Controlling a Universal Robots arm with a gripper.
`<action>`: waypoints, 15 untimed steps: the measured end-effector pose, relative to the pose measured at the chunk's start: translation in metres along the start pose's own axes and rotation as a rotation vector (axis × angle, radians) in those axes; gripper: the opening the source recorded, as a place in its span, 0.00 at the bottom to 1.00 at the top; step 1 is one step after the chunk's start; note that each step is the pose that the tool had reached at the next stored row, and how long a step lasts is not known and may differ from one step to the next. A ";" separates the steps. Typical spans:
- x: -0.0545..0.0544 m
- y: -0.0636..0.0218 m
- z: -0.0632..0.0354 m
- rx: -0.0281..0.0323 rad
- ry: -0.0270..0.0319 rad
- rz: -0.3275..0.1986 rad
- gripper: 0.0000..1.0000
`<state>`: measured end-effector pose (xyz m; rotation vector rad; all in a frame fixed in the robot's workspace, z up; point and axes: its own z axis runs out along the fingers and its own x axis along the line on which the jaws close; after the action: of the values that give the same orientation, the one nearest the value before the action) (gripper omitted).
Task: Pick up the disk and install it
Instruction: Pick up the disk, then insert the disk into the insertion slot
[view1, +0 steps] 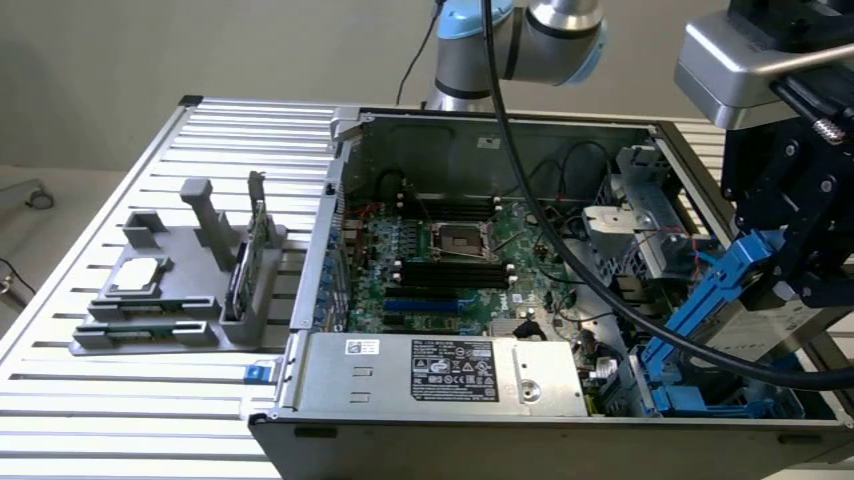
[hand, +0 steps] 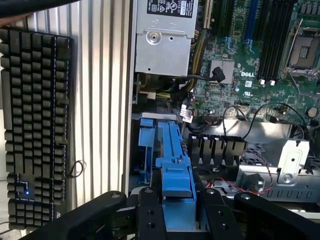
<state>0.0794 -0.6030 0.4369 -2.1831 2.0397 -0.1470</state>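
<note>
Slatted metal worktop (view1: 147, 410) carries an open computer case (view1: 400, 450); above its drive bay, the half-closed pincer (hand: 179, 212) clamps the blue-framed disk (hand: 176, 170), tilted.

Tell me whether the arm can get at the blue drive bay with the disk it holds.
Probably yes: the end effector grips the disk just above the blue drive bay, and the case lies open there.

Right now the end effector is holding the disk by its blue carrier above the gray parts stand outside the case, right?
No. The end effector holds the disk by its blue carrier above the open computer case, at the exterior view's right. The gray parts stand sits outside it at the exterior view's left. The exterior view shows this.
</note>
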 end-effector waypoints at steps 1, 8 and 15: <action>0.000 -0.0004 0.0003 0.0001 -0.0008 0.002 0.33; 0.000 -0.0009 0.0006 0.0008 -0.0153 0.013 0.33; 0.002 -0.0015 -0.0035 -0.0046 -0.0189 0.016 0.33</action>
<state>0.0804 -0.6051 0.4405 -2.1623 2.0486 -0.1196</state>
